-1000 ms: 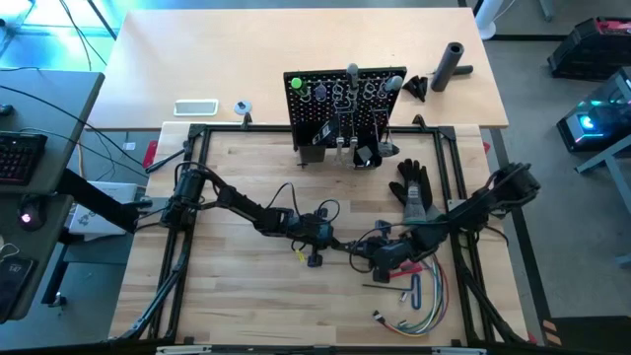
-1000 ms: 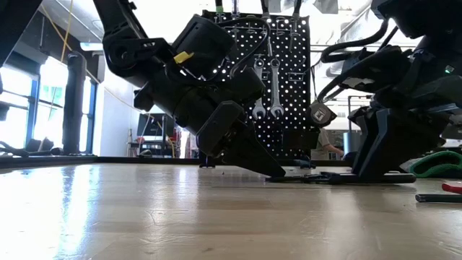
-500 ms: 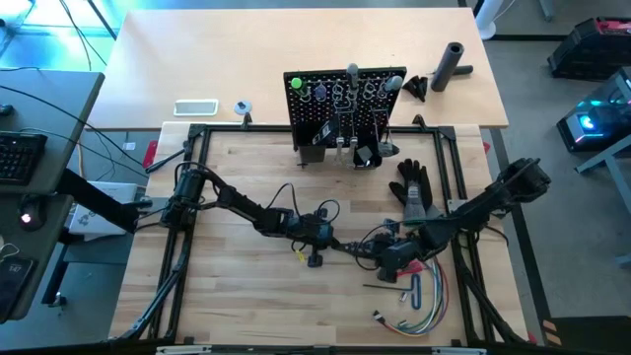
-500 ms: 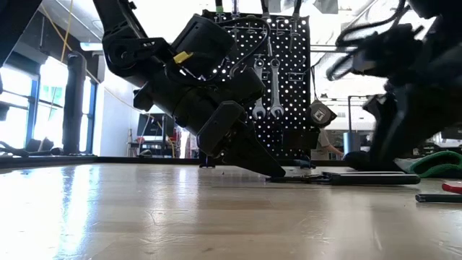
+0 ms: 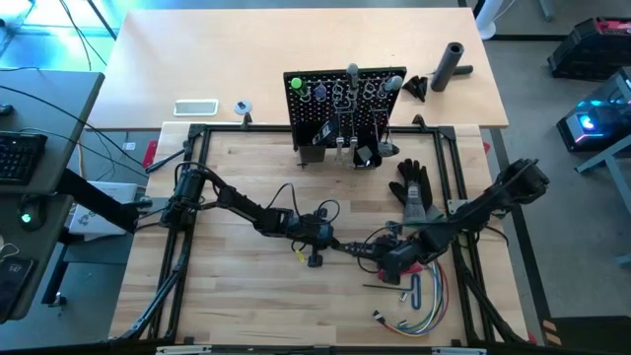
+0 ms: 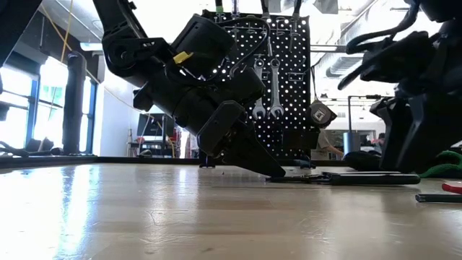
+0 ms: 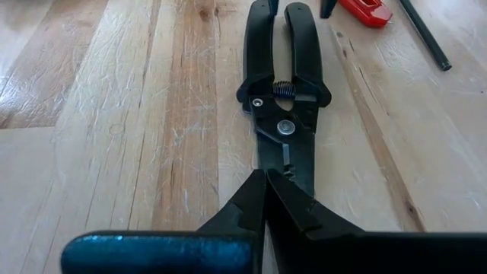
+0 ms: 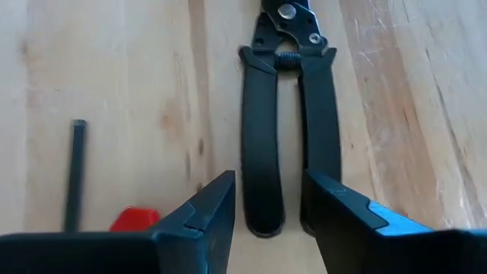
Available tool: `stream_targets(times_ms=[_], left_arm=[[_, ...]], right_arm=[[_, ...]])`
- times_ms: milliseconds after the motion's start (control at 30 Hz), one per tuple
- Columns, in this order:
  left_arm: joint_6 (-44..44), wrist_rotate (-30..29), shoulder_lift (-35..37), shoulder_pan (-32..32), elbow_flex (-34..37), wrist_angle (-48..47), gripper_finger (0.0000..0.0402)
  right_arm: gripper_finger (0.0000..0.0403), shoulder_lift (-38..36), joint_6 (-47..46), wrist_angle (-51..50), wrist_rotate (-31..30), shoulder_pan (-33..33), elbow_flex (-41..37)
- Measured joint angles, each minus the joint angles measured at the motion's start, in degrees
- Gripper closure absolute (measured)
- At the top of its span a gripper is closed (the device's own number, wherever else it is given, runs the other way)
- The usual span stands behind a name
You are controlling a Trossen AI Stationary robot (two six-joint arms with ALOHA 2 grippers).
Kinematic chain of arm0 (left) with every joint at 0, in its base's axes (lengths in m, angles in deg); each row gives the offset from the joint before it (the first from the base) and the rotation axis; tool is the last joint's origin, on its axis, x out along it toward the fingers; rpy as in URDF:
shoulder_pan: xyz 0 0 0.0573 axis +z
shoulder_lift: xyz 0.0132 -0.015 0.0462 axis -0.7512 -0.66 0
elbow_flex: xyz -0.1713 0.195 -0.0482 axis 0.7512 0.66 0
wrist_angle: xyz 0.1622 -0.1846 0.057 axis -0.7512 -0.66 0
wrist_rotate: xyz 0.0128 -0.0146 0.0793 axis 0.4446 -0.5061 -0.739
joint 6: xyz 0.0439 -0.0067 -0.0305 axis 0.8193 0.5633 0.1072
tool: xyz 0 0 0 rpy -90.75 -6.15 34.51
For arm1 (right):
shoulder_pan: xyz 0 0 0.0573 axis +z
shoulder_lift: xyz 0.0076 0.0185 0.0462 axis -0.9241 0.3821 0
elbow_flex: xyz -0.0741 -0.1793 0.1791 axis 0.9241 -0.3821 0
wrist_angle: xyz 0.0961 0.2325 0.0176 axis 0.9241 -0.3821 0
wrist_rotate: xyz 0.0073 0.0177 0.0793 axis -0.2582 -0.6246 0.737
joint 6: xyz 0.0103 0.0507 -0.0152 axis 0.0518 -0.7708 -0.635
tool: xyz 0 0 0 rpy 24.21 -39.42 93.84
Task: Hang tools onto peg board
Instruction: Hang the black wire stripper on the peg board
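Our left gripper [image 7: 266,199] is down on the table [image 5: 237,286], fingers pressed together right at the nose of the black pliers [image 7: 283,99]. In the left wrist view the finger tips meet on the pliers' jaw end, and we cannot tell whether the nose is truly pinched between them or only touched. In the low view that gripper [image 6: 271,170] slants down to the wood, with its tip on the flat tool lying there.

At the other end of the pliers sits our right gripper [image 8: 270,199], fingers spread, one beside the two black handles [image 8: 289,137] and the other over one of them. Only one of the handle ends lies in the gap between the fingers; neither finger is visibly pressing on them. From above, the right gripper [image 5: 394,258] faces the left one [image 5: 325,240] across the middle of the table, with the pliers [image 5: 357,248] flat between them.

Just beside the right gripper we see a red-handled tool [image 8: 135,219] and a thin dark hex key [image 8: 74,175] lying on the wood. A bundle of coloured wires [image 5: 419,306] curls close by, near the table's front edge, and a black glove [image 5: 412,192] lies between the right arm and the board.

The peg board [image 5: 340,104] stands upright at the far side of the table, well apart from both grippers, with silver wrenches [image 6: 267,87] hanging on it.
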Motion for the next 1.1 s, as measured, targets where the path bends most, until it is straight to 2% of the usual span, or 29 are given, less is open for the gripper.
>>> stream_targets(times_ms=[400, 500, 667, 933, 1100], left_arm=[[-0.03, -0.01, -0.02, -0.02, 0.09, 0.07, 0.0397], [-0.03, -0.01, -0.02, -0.02, 0.1, 0.15, 0.0397], [-0.45, -0.03, -0.02, 0.02, 0.13, 0.35, 0.0397], [-0.45, 0.72, 0.0, 0.07, 0.13, 0.54, 0.0397], [0.24, 1.36, 1.59, 0.05, 0.14, 0.33, 0.0393]], right_arm=[[0.0255, 5.62, 0.51, 3.16, 1.64, -0.02, 0.13], [0.0276, 5.85, 0.14, 3.3, 1.87, -0.1, 0.14], [0.0343, 5.9, 0.53, 3.2, 3.23, -0.83, 0.14], [0.0345, 5.77, 1.45, 3.04, 3.86, -1.12, 0.21], [0.0345, 5.99, 3.19, -3.49, 3.52, -0.76, 4.35]])
